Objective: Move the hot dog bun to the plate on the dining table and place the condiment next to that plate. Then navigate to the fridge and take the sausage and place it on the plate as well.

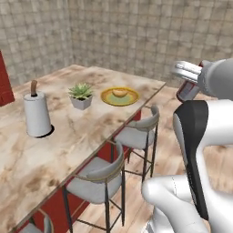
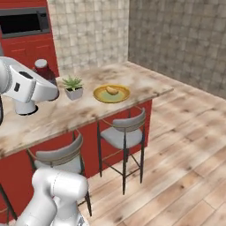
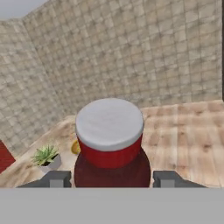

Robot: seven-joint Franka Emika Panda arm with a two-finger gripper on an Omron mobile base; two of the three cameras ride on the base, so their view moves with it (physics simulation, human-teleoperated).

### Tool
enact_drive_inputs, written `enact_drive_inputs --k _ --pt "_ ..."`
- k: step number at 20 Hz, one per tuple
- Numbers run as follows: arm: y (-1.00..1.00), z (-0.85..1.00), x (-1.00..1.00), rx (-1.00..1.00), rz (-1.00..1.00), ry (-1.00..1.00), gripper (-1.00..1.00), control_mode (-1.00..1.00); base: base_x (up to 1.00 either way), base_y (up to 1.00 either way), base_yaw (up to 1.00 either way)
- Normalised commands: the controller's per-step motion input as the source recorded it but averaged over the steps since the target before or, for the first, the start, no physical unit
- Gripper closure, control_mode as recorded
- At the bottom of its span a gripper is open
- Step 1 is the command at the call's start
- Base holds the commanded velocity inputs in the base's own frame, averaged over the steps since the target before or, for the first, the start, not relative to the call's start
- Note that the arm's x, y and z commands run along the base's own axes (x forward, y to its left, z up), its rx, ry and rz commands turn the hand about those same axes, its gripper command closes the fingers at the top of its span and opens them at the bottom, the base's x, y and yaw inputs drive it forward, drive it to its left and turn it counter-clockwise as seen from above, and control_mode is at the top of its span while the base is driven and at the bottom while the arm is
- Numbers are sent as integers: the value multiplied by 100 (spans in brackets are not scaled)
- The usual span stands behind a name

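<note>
In the hand view a red condiment bottle with a white cap stands between my fingertips, and my gripper is shut on it. From the left base view the gripper hangs in the air to the right of the dining table, with the red condiment in its jaws. The right base view has the condiment peeking over my forearm. The plate lies near the table's far end with the hot dog bun on it. The fridge and the sausage are out of view.
A small potted succulent stands left of the plate, and a paper towel holder further left. Three grey stools line the table's near side. Wooden floor lies to the right. A microwave sits in red cabinets.
</note>
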Motion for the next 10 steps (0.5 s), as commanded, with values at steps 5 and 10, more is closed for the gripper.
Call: enact_drive_inputs --k 5,10 --pt "0 0 0 0 0 0 100 100 33 -67 43" --pt "0 0 0 0 0 0 100 100 18 -67 50"
